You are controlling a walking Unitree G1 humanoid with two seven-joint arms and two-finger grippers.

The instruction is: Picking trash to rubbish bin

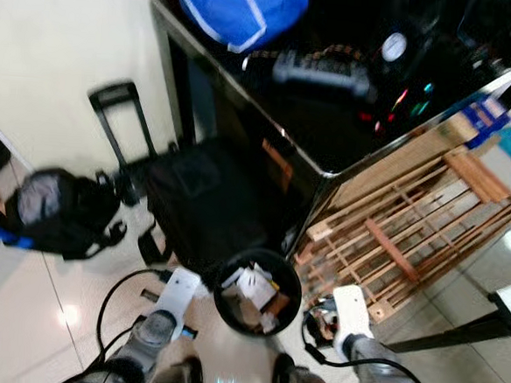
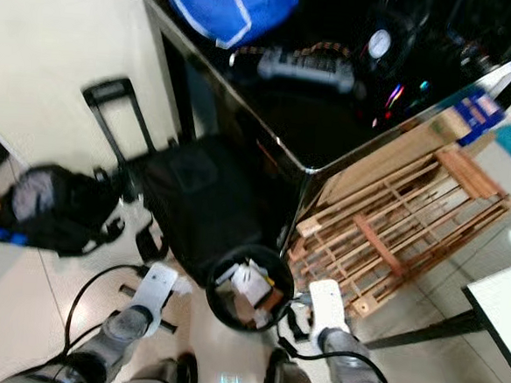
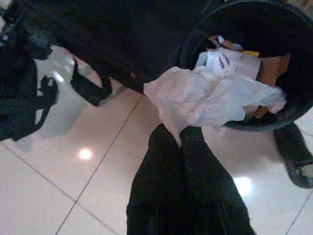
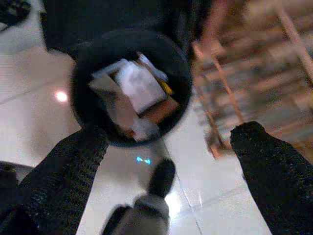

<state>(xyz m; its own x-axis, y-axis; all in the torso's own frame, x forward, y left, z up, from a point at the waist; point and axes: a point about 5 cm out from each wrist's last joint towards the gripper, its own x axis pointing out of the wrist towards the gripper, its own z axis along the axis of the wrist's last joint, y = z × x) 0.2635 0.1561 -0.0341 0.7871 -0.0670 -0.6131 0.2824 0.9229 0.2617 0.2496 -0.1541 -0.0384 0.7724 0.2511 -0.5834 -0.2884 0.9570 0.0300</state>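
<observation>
no readable text, labels, brands or numbers, everything too blurred

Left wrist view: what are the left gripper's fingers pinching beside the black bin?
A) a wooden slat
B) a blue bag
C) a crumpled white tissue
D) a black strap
C: the left gripper has its fingers closed together on a crumpled white tissue, held at the rim of the black bin.
</observation>
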